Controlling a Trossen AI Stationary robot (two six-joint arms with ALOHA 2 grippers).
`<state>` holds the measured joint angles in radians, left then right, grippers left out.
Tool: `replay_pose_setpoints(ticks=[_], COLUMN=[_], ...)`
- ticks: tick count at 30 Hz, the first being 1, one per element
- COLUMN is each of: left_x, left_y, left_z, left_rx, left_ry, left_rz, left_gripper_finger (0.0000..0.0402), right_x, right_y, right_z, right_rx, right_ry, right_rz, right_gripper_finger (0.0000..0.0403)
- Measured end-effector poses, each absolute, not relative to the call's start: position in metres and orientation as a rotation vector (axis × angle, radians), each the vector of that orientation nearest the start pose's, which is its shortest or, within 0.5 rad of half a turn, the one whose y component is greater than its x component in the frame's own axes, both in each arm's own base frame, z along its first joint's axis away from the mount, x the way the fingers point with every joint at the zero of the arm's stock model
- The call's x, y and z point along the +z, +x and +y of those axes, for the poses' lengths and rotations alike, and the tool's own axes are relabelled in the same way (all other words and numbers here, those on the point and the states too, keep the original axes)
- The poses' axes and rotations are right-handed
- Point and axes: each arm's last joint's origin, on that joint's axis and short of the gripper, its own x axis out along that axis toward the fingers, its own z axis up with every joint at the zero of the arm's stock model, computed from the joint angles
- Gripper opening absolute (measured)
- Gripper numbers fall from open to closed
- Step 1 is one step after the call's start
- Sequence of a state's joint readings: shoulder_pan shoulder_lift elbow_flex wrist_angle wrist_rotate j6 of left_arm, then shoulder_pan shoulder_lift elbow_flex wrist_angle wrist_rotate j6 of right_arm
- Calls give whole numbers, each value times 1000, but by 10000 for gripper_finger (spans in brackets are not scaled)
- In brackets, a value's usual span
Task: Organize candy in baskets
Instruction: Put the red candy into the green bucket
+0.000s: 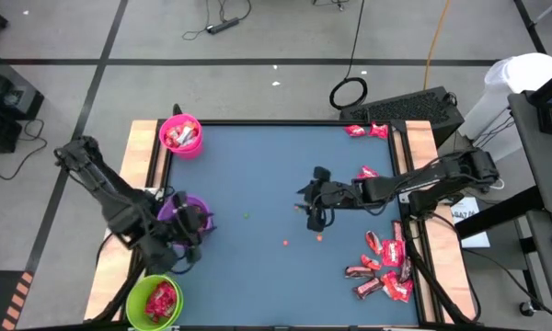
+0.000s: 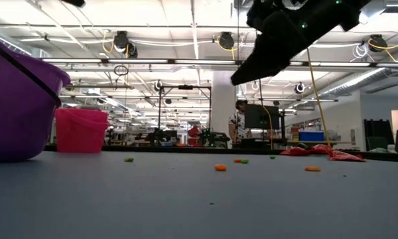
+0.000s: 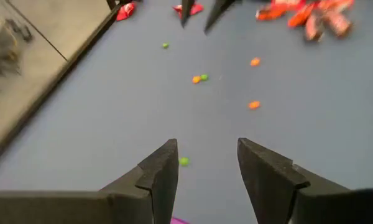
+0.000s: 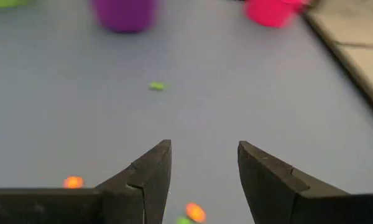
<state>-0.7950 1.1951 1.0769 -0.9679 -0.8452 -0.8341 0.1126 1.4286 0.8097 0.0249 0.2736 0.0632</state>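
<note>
The purple basket (image 2: 16,103) loomed closest in the low view, with the pink basket (image 2: 81,131) behind it, both standing on the blue table (image 1: 258,267). From above, the left gripper (image 1: 199,219) hovered over the purple basket at the table's left side, its jaws parted with nothing between them; only a sliver of the purple rim showed beneath the fingers (image 3: 156,177) in its wrist view, and a green speck (image 3: 184,161) lay on the bare surface beyond. The right gripper (image 1: 311,204) hung above the middle of the table, jaws likewise spread and empty, with orange and green specks (image 4: 195,212) scattered on the surface just below. No candy lay between either pair of jaws. The main heap of loose candy (image 1: 384,267) sat near the table's right front corner, well apart from both grippers; a red piece (image 1: 366,173) lay just beside the right arm, and two more red pieces (image 1: 366,131) rested at the far right edge. The pink basket held wrapped pieces, and the lime green basket (image 1: 154,301) at the left front corner held pink-red ones.
</note>
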Motion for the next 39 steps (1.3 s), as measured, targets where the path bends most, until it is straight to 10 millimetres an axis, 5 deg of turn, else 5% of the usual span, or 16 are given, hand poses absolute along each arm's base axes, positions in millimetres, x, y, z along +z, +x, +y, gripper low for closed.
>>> replay_pose_setpoints(ticks=[8, 18, 26, 39], left_x=[270, 227, 227, 228], left_y=[207, 242, 246, 246], left_z=[-110, -61, -42, -41], left_rx=[145, -65, 10, 26], left_ry=[160, 130, 104, 99], left_rz=[727, 424, 298, 287], left_gripper_finger=[171, 171, 171, 171], right_x=[242, 221, 202, 160], right_y=[249, 200, 187, 187], right_z=[7, -47, -83, -117], right_rx=[-579, -968, -1033, -955], right_ry=[3, 247, 425, 544], right_rz=[641, 1018, 1257, 1542], right_gripper_finger=[174, 222, 283, 262])
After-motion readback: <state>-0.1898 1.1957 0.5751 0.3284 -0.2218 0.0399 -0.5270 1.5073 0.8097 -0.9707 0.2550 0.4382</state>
